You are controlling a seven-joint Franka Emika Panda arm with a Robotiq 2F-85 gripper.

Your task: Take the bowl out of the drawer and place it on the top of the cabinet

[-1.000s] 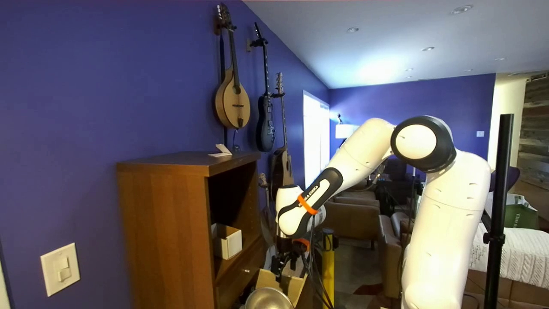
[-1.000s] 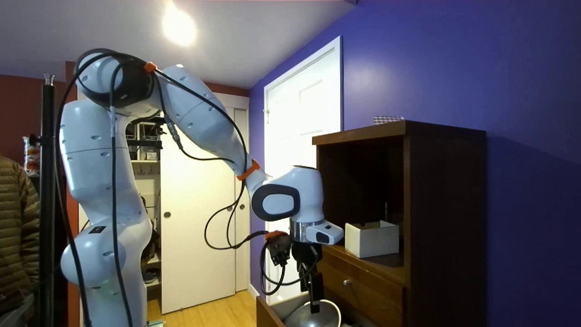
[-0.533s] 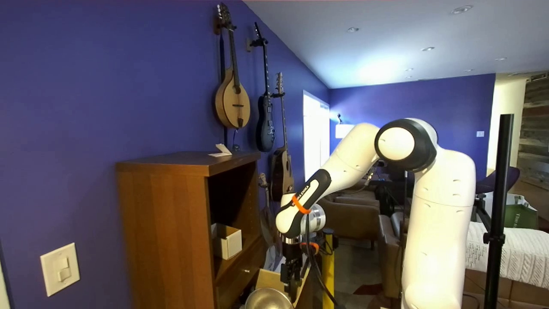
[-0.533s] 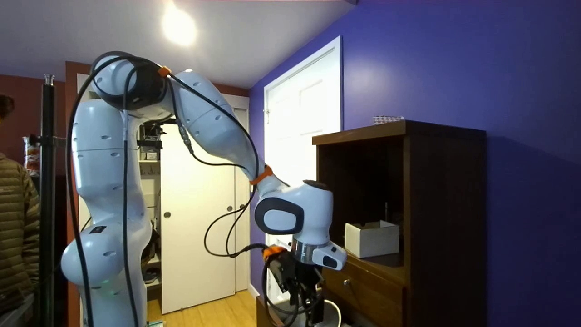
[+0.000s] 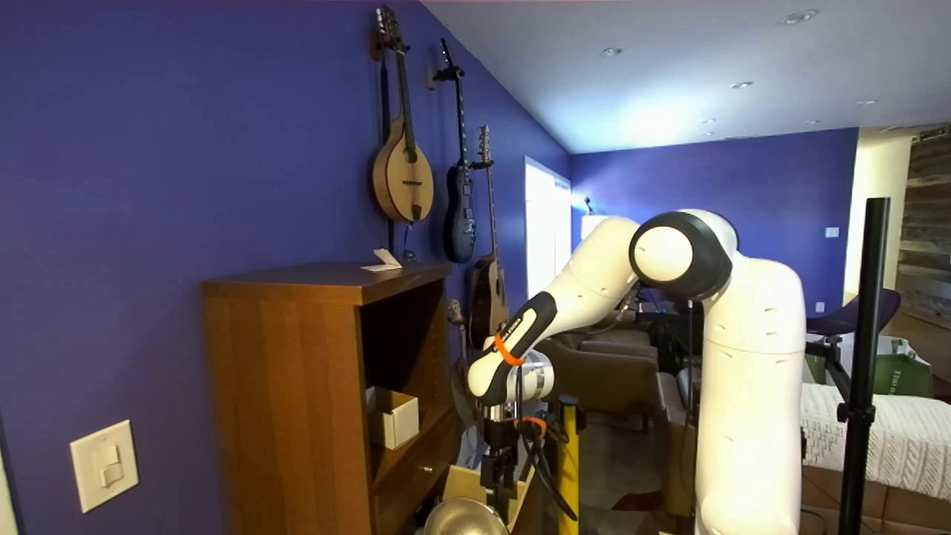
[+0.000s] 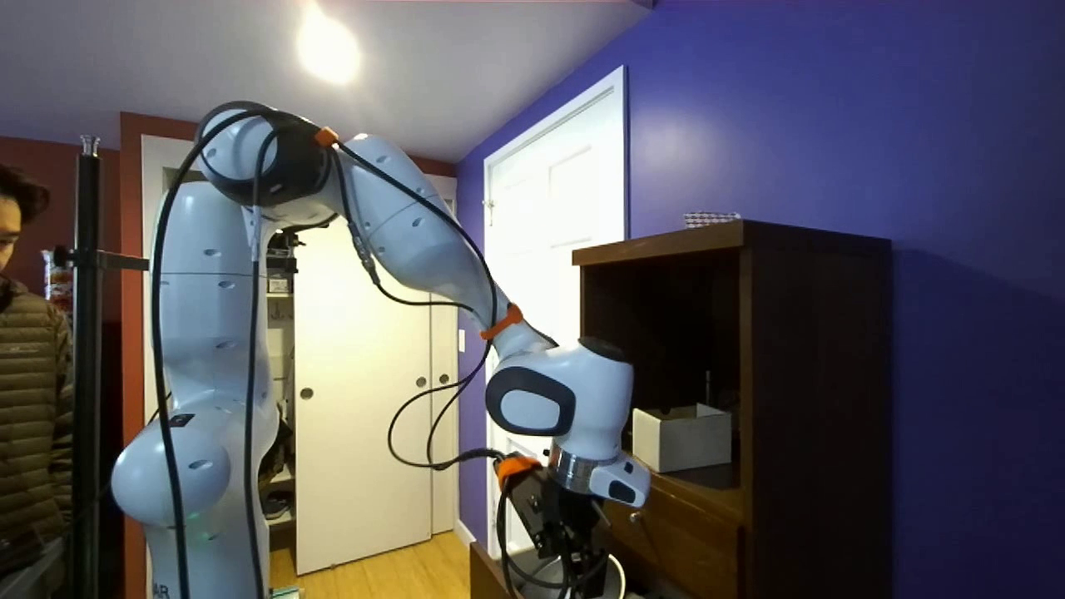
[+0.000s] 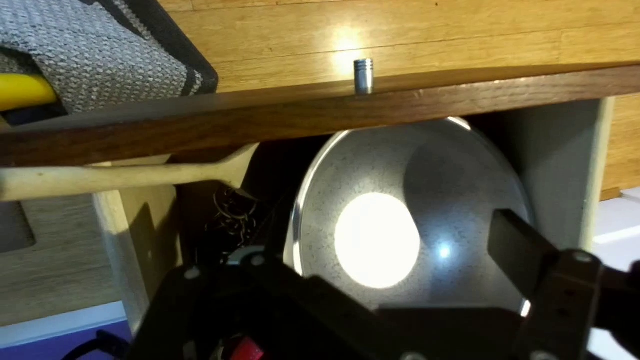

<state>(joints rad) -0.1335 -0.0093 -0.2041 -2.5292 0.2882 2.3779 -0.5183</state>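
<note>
Bowl [image 7: 400, 200] sits in drawer [image 7: 260, 122], edge near 1 sidewall [image 7: 560, 170].

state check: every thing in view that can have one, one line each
Drawer: open
Bowl: in the drawer
Gripper: jaws open, bowl contact unclear
Cabinet: upright, open-fronted
Upper drawer: shut
White box: upright, open-topped
Wooden utensil: across the drawer's side wall
Closet doors: partly open
Ceiling light: lit
Light switch: position unclear

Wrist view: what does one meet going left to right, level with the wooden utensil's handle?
Wooden utensil → metal bowl → drawer's pale side wall → wooden floor beyond it.
</note>
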